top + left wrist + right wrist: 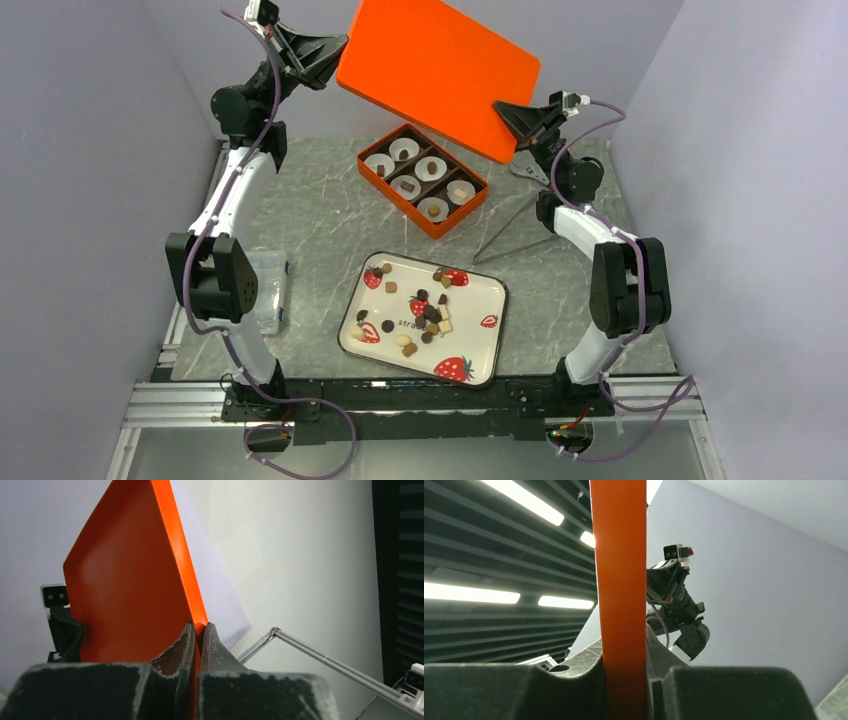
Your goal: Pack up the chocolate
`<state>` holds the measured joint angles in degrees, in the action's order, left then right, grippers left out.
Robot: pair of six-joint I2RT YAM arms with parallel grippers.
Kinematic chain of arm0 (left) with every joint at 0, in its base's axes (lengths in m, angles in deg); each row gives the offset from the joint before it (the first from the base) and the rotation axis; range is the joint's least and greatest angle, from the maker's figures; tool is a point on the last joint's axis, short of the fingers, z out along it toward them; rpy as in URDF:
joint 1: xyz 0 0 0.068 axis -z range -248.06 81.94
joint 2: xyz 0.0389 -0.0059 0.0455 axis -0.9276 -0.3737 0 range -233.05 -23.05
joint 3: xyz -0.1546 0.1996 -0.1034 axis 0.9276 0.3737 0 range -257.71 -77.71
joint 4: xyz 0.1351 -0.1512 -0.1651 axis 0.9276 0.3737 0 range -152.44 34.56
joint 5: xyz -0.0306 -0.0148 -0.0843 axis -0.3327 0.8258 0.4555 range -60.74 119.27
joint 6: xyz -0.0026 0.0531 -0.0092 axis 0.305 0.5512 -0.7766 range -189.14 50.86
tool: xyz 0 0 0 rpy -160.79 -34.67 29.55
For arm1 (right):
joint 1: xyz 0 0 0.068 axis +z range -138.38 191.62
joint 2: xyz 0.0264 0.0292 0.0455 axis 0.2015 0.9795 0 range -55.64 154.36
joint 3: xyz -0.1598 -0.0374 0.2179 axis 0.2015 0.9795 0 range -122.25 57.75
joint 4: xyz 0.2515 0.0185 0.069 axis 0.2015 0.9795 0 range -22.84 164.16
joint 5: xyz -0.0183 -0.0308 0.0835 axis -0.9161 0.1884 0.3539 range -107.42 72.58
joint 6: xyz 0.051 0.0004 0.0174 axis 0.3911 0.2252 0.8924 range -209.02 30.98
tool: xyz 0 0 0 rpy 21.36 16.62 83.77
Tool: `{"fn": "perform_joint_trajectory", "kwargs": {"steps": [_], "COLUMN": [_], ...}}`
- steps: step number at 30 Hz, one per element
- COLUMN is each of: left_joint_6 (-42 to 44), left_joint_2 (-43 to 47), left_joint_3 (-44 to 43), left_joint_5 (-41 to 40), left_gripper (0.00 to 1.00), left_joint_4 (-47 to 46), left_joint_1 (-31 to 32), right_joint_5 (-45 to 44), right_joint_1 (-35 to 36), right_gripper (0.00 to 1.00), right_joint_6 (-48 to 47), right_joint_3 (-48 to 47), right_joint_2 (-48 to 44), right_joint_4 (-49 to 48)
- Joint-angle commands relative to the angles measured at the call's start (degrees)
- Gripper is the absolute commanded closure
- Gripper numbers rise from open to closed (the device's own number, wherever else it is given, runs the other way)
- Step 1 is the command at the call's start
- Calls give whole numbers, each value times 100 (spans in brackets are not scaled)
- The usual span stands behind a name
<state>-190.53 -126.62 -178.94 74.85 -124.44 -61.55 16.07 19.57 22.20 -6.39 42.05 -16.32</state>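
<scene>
The flat orange rectangular lid (437,75) hangs in the air over the far part of the grey marbled desk (310,230), carried by both arms. The left fingers (325,52) are clamped on its upper left edge and the right fingers (515,112) on its lower right corner. Each wrist view shows the pair pinched tight on the thin orange rim. The lid's long axis runs from left to right and dips toward the right arm. Just below and in front of it, the open orange box with six compartments (398,207) holds white pleated paper cups, several apparently with a piece in them already, though they are too small to be sure of. Most of the small brown and cream chocolate pieces (430,312) lie scattered on the white rectangular tray with strawberry prints (478,340). The tray is nearer the arm bases and well apart from both pairs of fingers, roughly midway between the arms. Either arm must give up the lid before it can reach them. Bare desk lies to the left of the box, while thin metal tongs (510,232) lie just beside it on the right, so the left side looks the freer place to set the lid down.
</scene>
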Motion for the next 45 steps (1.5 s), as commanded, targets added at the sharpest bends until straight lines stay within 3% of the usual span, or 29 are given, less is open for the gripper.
{"fn": "perform_joint_trajectory", "kwargs": {"steps": [1,3,9,14,19,22,25,28,31,36,45], "left_joint_6": [87,113,549,1277,2325,3436,5111,6781,7615,8142,7931], "left_joint_2": [-246,-390,-670,-686,-727,-808,-983,-1266,-1748,-2546,-3607], "left_joint_3": [73,98,330,787,1247,1116,564,-457,-1255,-1985,-2538], "left_joint_5": [229,261,385,491,511,486,268,-587,-1498,-2455,-3560], "left_gripper": [93,83,47,32,30,30,34,40,50,56,59], "left_joint_4": [-426,-427,-115,453,1425,2678,4427,6594,7706,8257,8043], "left_joint_1": [47,0,-114,-337,-631,-795,-804,-773,-639,-402,-36], "right_joint_5": [288,268,135,-210,-764,-1298,-1584,-1749,-1896,-2048,-1974], "right_joint_1": [43,-36,-189,-273,-336,-344,-329,-329,-333,-335,-333], "right_gripper": [95,100,100,100,100,100,100,100,100,100,100], "right_joint_6": [-149,-255,-843,-1373,-1862,-2300,-2369,-2220,-2319,-2860,-3539], "right_joint_3": [225,392,829,1200,1515,1498,1385,1240,1129,1009,1114], "right_joint_2": [-435,-605,-1214,-1774,-2349,-2557,-2344,-1971,-1794,-1961,-2467], "right_joint_4": [-1294,-1084,-102,1070,2215,3233,3466,3415,3545,4150,4861]}}
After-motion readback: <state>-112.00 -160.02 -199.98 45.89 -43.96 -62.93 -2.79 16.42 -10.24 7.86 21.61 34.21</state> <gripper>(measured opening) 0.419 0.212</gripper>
